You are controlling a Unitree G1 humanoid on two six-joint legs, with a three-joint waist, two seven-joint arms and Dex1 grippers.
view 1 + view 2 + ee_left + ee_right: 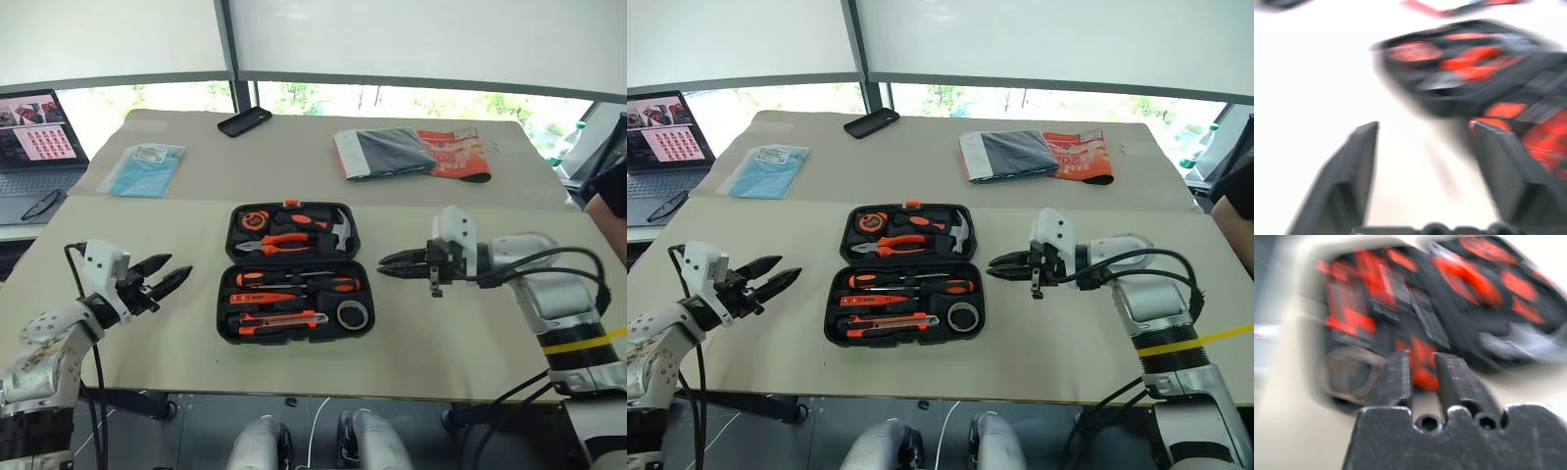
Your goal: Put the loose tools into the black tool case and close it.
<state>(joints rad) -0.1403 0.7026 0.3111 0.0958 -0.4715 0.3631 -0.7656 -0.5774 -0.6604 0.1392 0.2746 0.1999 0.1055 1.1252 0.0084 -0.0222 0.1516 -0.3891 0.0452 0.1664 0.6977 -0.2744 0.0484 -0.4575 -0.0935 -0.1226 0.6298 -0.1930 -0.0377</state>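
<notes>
The black tool case [224, 323] lies open and flat in the middle of the table. Its near half holds orange-and-black screwdrivers [294, 282], a slim orange screwdriver [260, 297], a utility knife [279, 320] and a dark tape roll [352, 313], all in their slots. Pliers [284, 240], a hammer [338, 227] and a tape measure [255, 219] sit in the far half. My left gripper [179, 265] hovers left of the case, open and empty, pointing at it. Right of the case my right gripper [382, 262] is shut on nothing, its tips a short way from the case's right edge.
A black phone [245, 121], a blue packet [145, 166] and a grey-and-red booklet [411, 153] lie on the far table. A laptop [34, 137] and glasses [41, 204] are at the far left. A person's arm [612, 196] shows at the right edge.
</notes>
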